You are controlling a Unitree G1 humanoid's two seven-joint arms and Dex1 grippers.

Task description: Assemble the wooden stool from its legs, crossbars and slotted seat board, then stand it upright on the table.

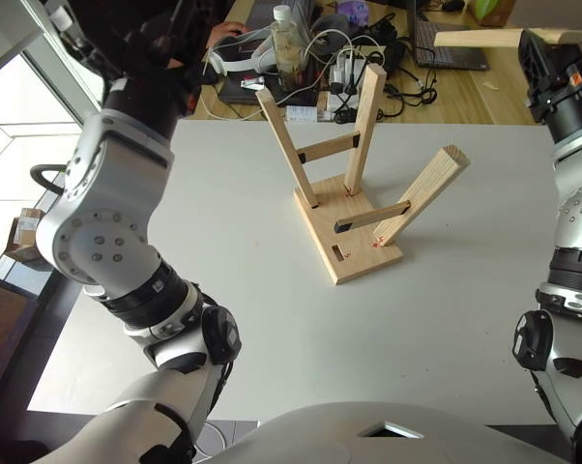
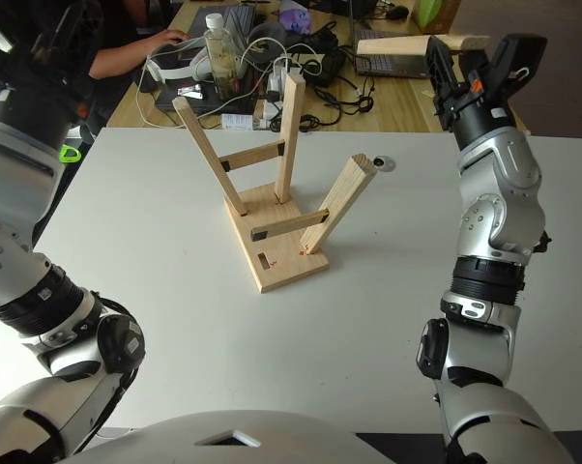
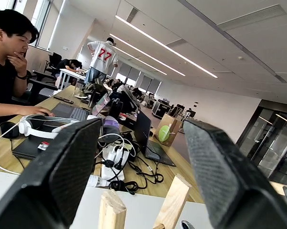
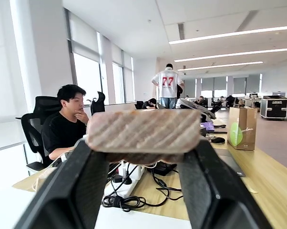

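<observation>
Right gripper (image 2: pixel 468 60), in the right eye view, is held high toward the far right of the table (image 2: pixel 388 319), clamped on the fourth leg (image 2: pixel 407 46). The seat board (image 2: pixel 281 263) lies flat with three legs (image 2: pixel 289 135) fitted and one slot (image 2: pixel 263 260) vacant. Left wrist view: left gripper (image 3: pixel 141 167) gapes, holding nothing. Right wrist view: leg end pinched between fingers (image 4: pixel 86 191). Next, likely: seat that leg upright.

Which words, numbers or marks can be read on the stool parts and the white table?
No readable text.
Small red marks on the slotted seat board, near its slots: too small to read.
Standing legs, crossbars, white table: no print visible.
Leg in the right gripper: no print visible.
</observation>
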